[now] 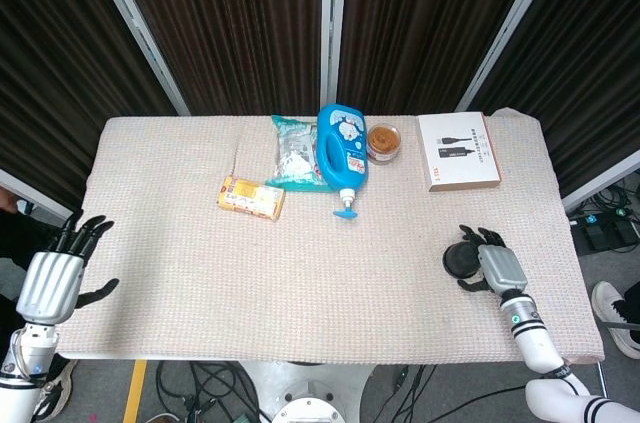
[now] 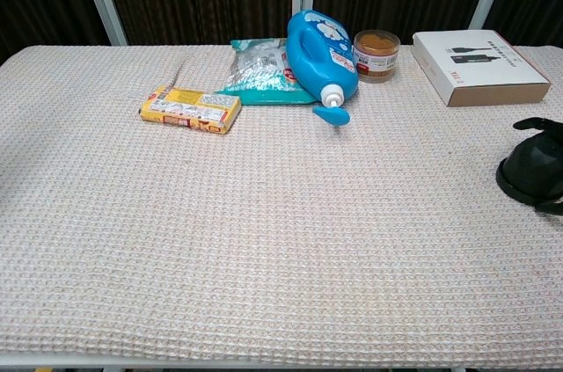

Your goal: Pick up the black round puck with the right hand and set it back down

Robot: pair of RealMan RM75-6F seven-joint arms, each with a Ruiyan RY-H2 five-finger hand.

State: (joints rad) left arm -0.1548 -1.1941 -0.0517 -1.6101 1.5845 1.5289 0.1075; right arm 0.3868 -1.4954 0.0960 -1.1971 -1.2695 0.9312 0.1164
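Looking down from the head view, we see dark pleated curtains with pale metal posts closing off the back of the room, and cables on the floor under the front edge. The table wears a beige waffle-weave cloth. Along its far side sit a white box, a blue detergent bottle lying flat, a teal snack bag, a yellow packet and a little brown-filled tub. The black round puck rests on the cloth right of centre, about midway between front and back. Our right hand is right beside it, fingers curved around its sides; whether it's actually gripping, we can't tell. Our left hand hangs off the table's left end, fingers spread, holding nothing.
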